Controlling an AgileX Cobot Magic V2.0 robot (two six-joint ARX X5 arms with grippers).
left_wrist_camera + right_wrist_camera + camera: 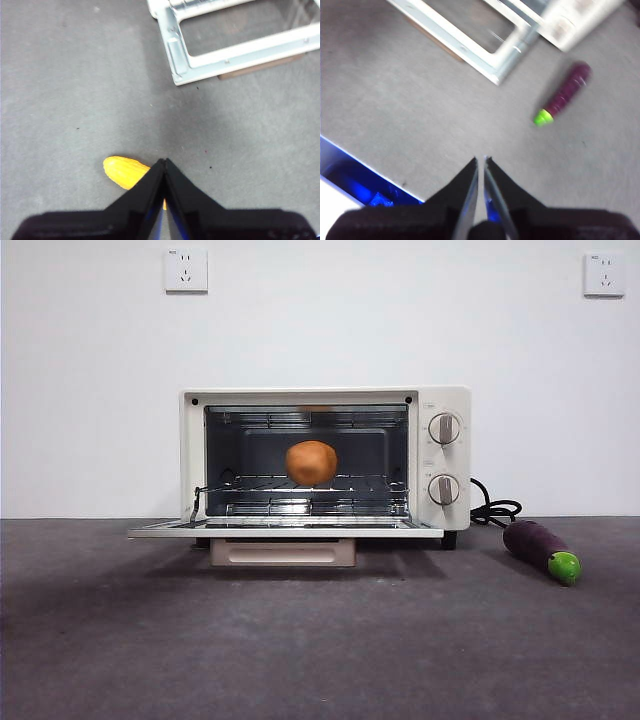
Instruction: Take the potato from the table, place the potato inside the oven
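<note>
The potato (pixel 311 462), rounded and orange-brown, sits on the wire rack inside the oven (pixel 325 462). The cream-white oven stands on the grey worktop (pixel 300 640), its door folded down flat.

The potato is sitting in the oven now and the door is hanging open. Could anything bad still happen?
Maybe two things. The potato is round and rests on the wire rack in the oven, so a bump might roll it off. The open door lies flat and sticks out over the table; an arm coming down could knock it. Both grippers, left and right, are shut and above the table, away from the oven.
</note>
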